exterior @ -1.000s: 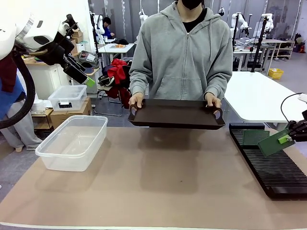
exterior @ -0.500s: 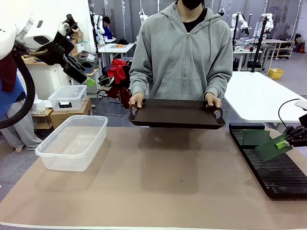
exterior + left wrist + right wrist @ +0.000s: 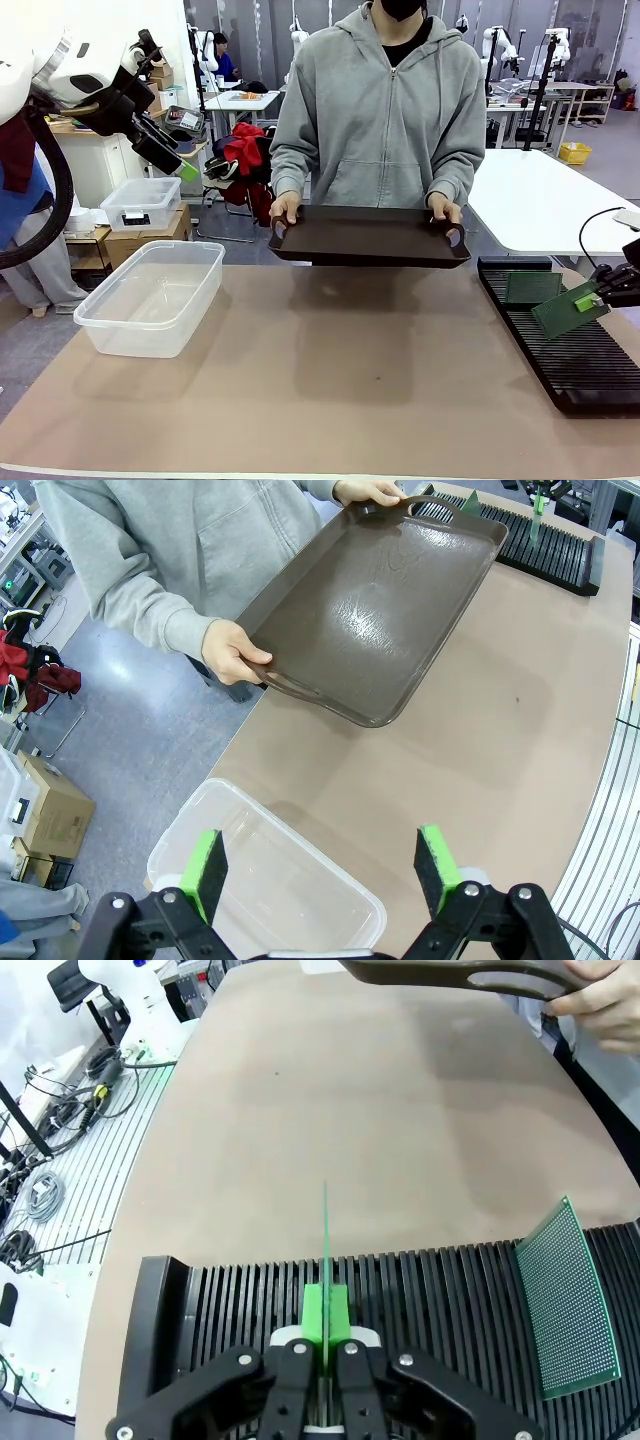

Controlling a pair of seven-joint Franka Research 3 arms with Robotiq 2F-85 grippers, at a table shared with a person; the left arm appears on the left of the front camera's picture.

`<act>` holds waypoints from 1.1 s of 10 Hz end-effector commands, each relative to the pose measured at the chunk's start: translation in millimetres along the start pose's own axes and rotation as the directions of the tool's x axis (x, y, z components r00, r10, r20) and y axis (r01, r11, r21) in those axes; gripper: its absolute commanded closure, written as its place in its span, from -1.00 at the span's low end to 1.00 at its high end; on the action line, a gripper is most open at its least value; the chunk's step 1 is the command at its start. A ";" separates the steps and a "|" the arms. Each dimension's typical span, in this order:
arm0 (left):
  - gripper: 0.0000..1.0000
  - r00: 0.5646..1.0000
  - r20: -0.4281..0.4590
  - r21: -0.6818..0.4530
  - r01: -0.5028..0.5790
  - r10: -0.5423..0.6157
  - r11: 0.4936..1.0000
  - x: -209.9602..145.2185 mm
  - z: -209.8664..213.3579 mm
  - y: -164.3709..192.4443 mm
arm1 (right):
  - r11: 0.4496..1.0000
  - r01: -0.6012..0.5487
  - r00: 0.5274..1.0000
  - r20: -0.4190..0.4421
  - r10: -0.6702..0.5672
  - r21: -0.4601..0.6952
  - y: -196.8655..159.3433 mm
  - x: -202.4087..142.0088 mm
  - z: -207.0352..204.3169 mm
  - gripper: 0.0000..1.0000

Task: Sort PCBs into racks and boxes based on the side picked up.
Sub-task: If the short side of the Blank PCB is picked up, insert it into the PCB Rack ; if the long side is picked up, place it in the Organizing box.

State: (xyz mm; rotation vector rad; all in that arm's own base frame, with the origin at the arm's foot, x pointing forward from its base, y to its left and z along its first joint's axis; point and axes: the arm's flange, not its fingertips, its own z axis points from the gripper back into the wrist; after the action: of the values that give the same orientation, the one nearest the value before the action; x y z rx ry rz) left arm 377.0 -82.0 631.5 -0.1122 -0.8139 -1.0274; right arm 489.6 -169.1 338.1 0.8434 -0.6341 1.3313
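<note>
Right gripper (image 3: 322,1345) at bottom centre of its wrist view, clamped tight on a PCB (image 3: 325,1235) held edge-on, so as to line the thin board up with one narrow slot of the black rack (image 3: 420,1285) directly beneath; in the front view, the same board (image 3: 570,309) tilted over the rack (image 3: 560,345) at lower right, apparently not yet seated; a second PCB (image 3: 562,1295) standing aslant in the slots at right of the wrist view, judged already sorted; clear box (image 3: 150,295) sitting at left of the front view, nothing seen inside, presumably reserved for boards picked up by the other side; left gripper (image 3: 325,865) raised above that box (image 3: 265,895), green pads spread wide and holding nothing, likely parked clear of the work; brown tray (image 3: 368,240) held level above the table's far edge by the person's two hands (image 3: 285,210), seemingly bare of boards, probably kept there as the pick-up point.
</note>
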 end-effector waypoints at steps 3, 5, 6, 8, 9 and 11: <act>-1.00 1.000 -0.004 -0.005 0.000 0.000 1.000 -1.3 -0.5 -0.6 | 0.997 -0.070 0.997 0.014 0.070 -0.008 -12.6 5.3 -4.0 0.96; -1.00 1.000 -0.004 -0.005 0.000 0.000 1.000 -1.3 -0.5 -0.6 | 0.996 -0.088 0.996 -0.006 0.088 -0.003 -18.0 1.7 -7.1 0.96; -1.00 1.000 -0.004 -0.005 0.000 0.000 1.000 -1.3 -0.5 -0.6 | 0.996 -0.086 0.996 -0.015 0.085 -0.008 -19.5 -1.4 -11.0 0.96; -1.00 1.000 -0.004 -0.005 0.000 0.000 1.000 -1.3 -0.5 -0.6 | 0.995 -0.104 0.994 -0.019 0.104 -0.007 -25.8 -7.3 -15.0 0.96; -1.00 1.000 -0.004 -0.005 0.000 0.000 1.000 -1.3 -0.5 -0.6 | 0.994 -0.109 0.994 -0.016 0.109 0.002 -25.9 -10.3 -18.1 0.96; -1.00 1.000 -0.004 -0.005 0.000 0.000 1.000 -1.3 -0.5 -0.6 | 0.993 -0.115 0.993 -0.011 0.115 0.006 -27.4 -15.4 -21.9 0.96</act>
State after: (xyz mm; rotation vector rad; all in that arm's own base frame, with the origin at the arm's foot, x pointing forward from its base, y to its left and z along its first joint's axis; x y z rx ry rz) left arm 377.0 -82.0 631.5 -0.1122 -0.8138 -1.0274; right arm 510.7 -161.2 323.2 0.8228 -0.6563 1.4180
